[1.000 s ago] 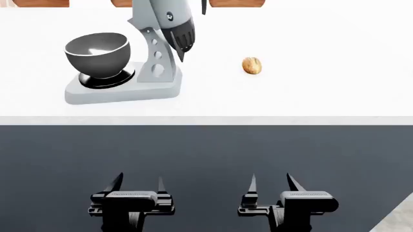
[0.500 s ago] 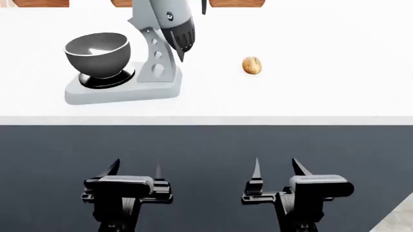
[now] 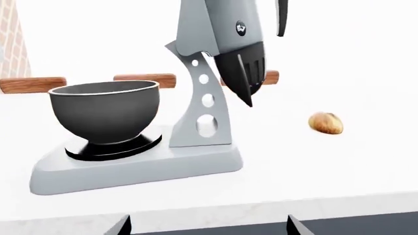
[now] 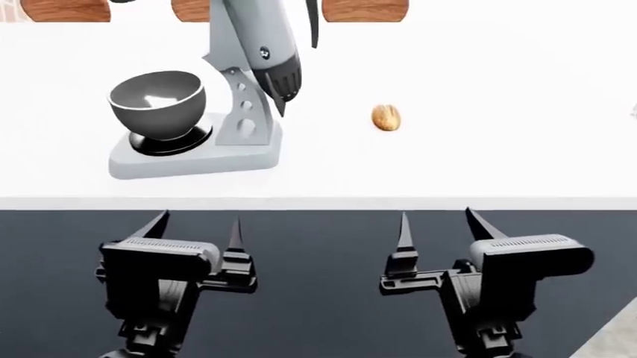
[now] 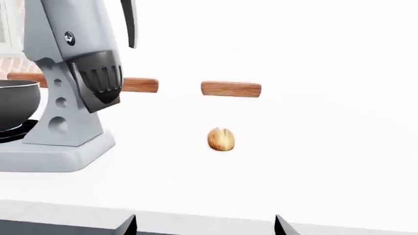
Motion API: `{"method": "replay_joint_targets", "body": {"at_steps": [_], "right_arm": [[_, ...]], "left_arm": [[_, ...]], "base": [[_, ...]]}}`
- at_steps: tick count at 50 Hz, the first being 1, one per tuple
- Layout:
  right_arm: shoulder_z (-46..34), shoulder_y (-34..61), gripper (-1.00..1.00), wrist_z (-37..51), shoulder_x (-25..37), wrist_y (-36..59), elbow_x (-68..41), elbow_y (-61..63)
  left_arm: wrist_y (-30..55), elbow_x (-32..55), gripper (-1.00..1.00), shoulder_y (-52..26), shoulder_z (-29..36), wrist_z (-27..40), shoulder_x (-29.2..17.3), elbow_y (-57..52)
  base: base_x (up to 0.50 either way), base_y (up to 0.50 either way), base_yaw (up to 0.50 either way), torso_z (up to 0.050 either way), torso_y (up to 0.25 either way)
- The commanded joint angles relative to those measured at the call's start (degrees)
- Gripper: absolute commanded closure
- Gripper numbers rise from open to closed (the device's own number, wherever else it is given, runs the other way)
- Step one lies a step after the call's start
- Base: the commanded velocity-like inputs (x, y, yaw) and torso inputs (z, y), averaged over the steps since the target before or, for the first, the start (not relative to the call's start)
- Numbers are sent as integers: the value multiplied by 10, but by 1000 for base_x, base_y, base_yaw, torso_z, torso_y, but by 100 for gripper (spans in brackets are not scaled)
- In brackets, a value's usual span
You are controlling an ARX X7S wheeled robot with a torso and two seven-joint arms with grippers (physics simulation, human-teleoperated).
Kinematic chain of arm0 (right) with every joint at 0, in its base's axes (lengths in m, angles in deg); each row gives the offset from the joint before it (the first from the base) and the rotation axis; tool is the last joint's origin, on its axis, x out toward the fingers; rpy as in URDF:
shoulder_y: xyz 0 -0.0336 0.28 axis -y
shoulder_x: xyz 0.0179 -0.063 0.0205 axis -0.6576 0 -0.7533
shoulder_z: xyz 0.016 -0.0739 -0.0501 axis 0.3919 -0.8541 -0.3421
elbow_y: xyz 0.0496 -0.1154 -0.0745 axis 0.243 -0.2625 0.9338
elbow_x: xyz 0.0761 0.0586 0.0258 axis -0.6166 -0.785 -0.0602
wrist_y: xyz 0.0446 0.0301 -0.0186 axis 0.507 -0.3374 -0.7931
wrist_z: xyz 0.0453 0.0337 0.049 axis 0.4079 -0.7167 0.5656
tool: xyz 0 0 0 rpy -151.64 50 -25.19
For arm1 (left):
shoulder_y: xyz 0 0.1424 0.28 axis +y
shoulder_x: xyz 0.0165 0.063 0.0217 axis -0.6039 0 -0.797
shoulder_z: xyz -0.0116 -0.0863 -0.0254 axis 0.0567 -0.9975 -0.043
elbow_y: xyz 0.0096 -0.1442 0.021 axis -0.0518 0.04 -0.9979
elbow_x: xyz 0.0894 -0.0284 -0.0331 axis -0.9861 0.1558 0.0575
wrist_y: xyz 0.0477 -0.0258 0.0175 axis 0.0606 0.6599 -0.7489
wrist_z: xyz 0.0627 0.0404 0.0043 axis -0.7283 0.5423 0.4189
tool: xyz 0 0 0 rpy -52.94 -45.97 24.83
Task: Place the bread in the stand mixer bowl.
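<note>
**Head view: bread loose on counter, both grippers short of the edge**

Head view shows the bread (image 4: 386,117) lying alone on the white counter (image 4: 478,156), to the right of the stand mixer (image 4: 244,112) and well apart from it. The stand mixer bowl (image 4: 157,101) sits on its black base at the mixer's left end, mouth up, nothing inside. Mixer head is tilted up, so the bowl mouth is clear from above.

Left gripper (image 4: 194,227) and right gripper (image 4: 436,224) both hang below the counter's front edge, over the dark cabinet face. Both w/ fingers spread, nothing between them. Right one is nearly in line w/ the bread; left one sits nearer the bowl.

Handling, as a guess: small crusty roll, prob light, firm crust w/ softer inside, not slippery. Oval, so pinch across the short axis at mid-body; light squeeze should do, hard squeeze may dent it. May roll if nudged on the end.

Room: right wrist view has open counter all round the bread (image 5: 220,139), wooden handles (image 5: 230,88) far back by the wall, out of the way. Front edge must be cleared first, so arm needs to go up and fwd. Tight spot is the raised mixer head (image 4: 274,60) and its upright, standing between bread and bowl: carry path prob wants to pass in front of or over it, then drop into the bowl from above.
</note>
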Motion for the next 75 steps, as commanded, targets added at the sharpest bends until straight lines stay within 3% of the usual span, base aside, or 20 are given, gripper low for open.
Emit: {"method": "replay_joint_targets", "body": {"at_steps": [1,16,29,38,67,75], "right_arm": [[0,3,-100,6,6,18,-8,22],[-13,-1,-100,18,9,8,1,0],[-20,-5,-100,18,11,-4,-4,-7],[-14,2,-100,19,15,14,-17,2],[-17,-5,-100,15,20,-13,-34,-20],[-18,7,-100,46,28,25,-13,-16]], "left_arm": [[14,8,-100,-1,-1,3,-8,-16],[-2,19,-100,3,-7,6,-8,-8],[-16,18,-100,11,-4,13,-13,-3],[-6,22,-100,9,-2,18,-18,-17],[-15,30,-100,14,1,28,-27,-18],[-15,33,-100,17,0,31,-29,-20]], "base": [[0,0,0,50,2],[5,48,0,50,1],[85,496,0,0,0],[0,1,0,0,0],[449,0,0,0,0],[0,0,0,0,0]]}}
